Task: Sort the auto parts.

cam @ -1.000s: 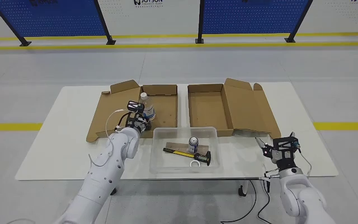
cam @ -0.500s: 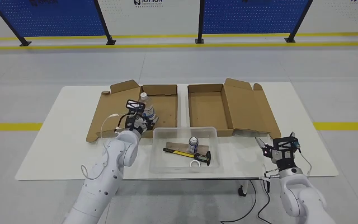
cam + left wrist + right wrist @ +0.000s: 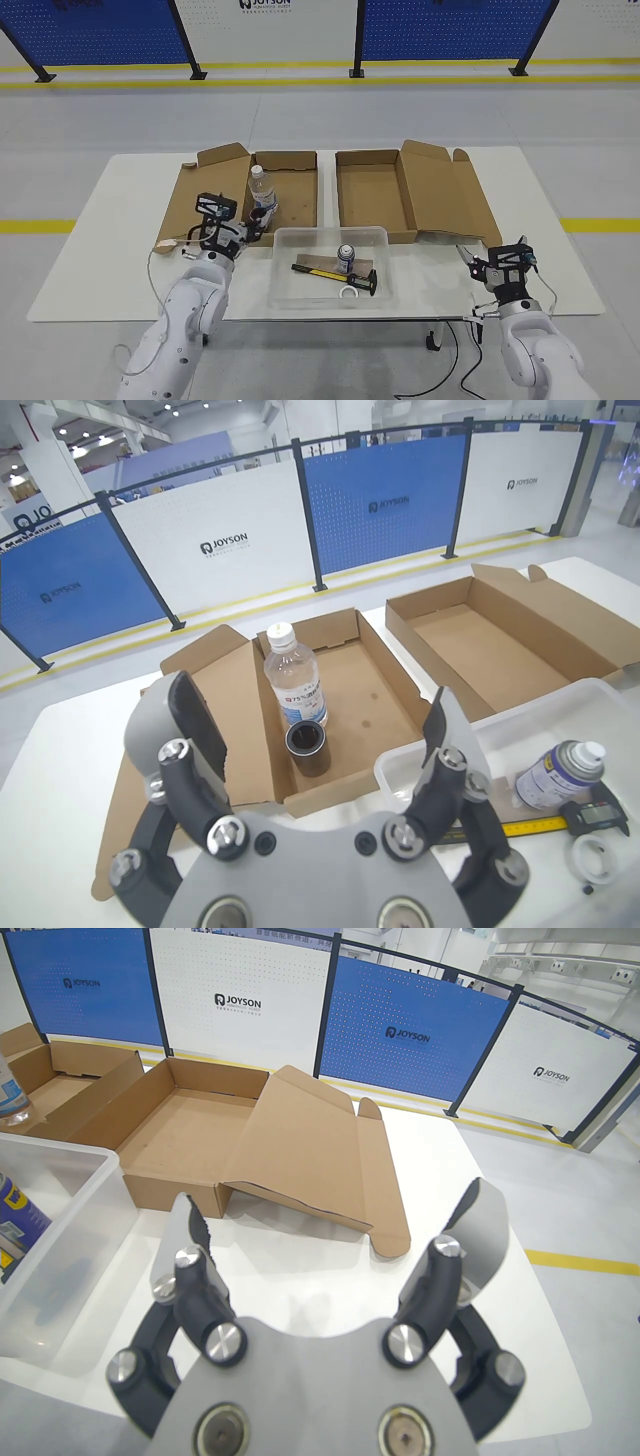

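Left gripper point(image 3: 312, 700) wide open and holding nothing, above the left box's point(image 3: 380, 680) flap, bottle point(image 3: 295, 685) upright in that box, black sleeve point(image 3: 307, 750) upright just beside it, can point(image 3: 555, 770), caliper point(image 3: 590, 817) and white ring point(image 3: 595, 857) in the bin point(image 3: 500, 730), right gripper point(image 3: 328, 1195) open over the table point(image 3: 490, 1228), near the right box point(image 3: 190, 1128).

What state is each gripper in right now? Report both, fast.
Left gripper: open, holding nothing.
Right gripper: open, holding nothing.
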